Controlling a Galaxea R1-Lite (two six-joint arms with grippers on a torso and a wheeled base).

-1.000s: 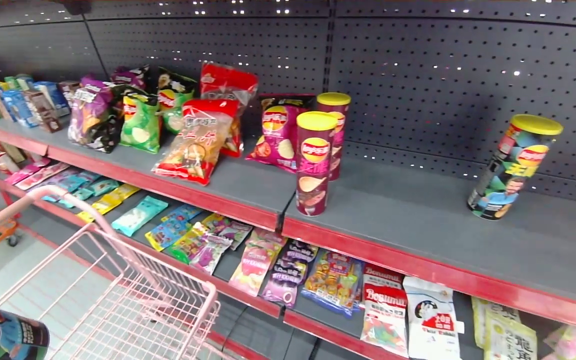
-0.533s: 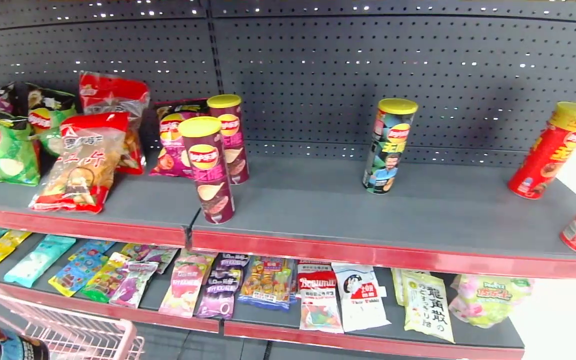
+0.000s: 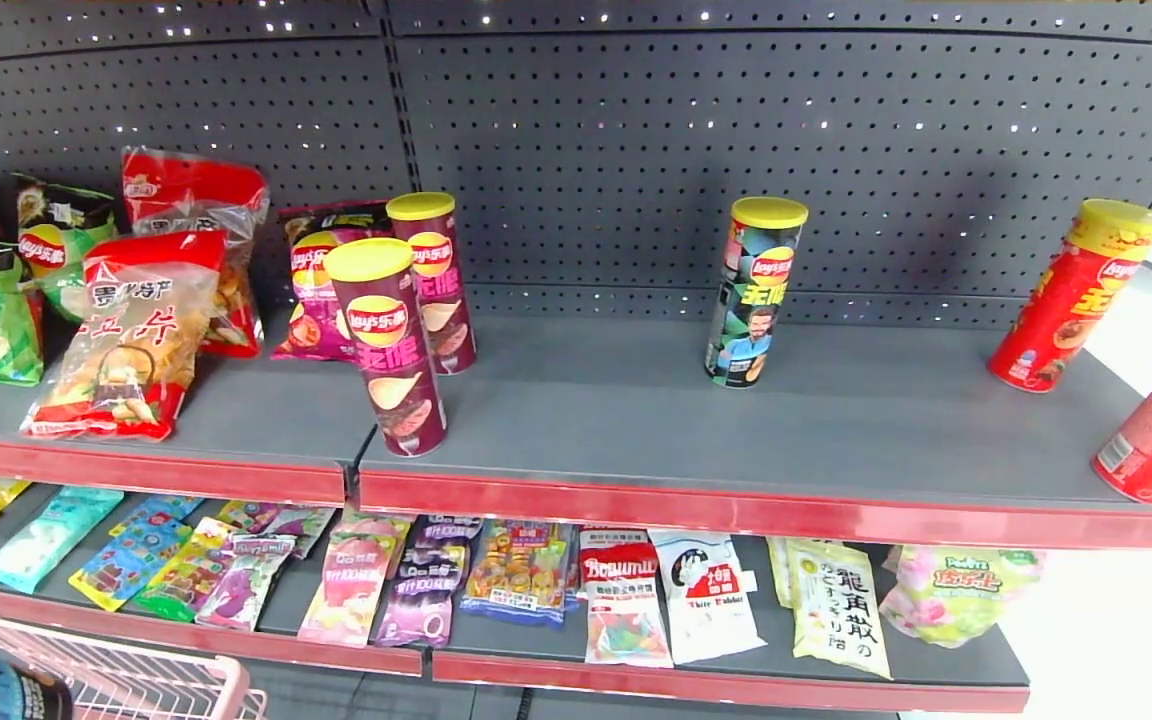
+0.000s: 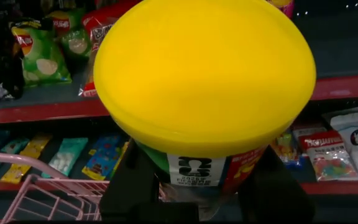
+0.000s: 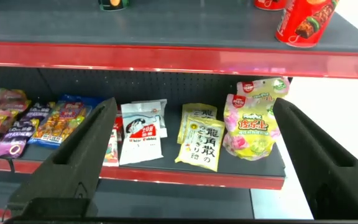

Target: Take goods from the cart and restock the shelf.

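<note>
**Change.** The head camera has swung to the right over the last second. The things themselves have not moved. The cart (image 3: 136, 678), which a second ago took up the lower left of the head view, now shows as a pink corner. The bare middle stretch of the upper shelf (image 3: 616, 420) now lies straight ahead. Judged from this, the picking step is finished and the placing step begins.

**Task item.** Held can (image 4: 204, 81), with a yellow lid and a green-and-blue wrap, count one. It is upright in the left tool (image 4: 201, 183), whose dark fingers (image 4: 129, 180) are clamped on its sides. It sits low at the robot's left above the cart, well apart from the shelf.

**Right tool** (image 5: 191, 155). Its fingers are spread wide with nothing between them, and it faces the lower shelf (image 5: 166, 171).

**Upper shelf, standing cans: five.**
- Maroon cans (image 3: 381, 345): two, one just behind the other.
- Patterned can (image 3: 754, 290): one, with the same wrap as the held can and bare shelf on both sides. The likely spot for the held can is beside it.
- Red cans (image 3: 1071, 295): two, at the right end.

**Upper shelf, bags** (image 3: 126, 335): six can be told apart, and the row is cut off at the left edge.

**Lower shelf, flat packets** (image 3: 621, 595): a dozen or so. They overlap, so the count is not sure.
</note>
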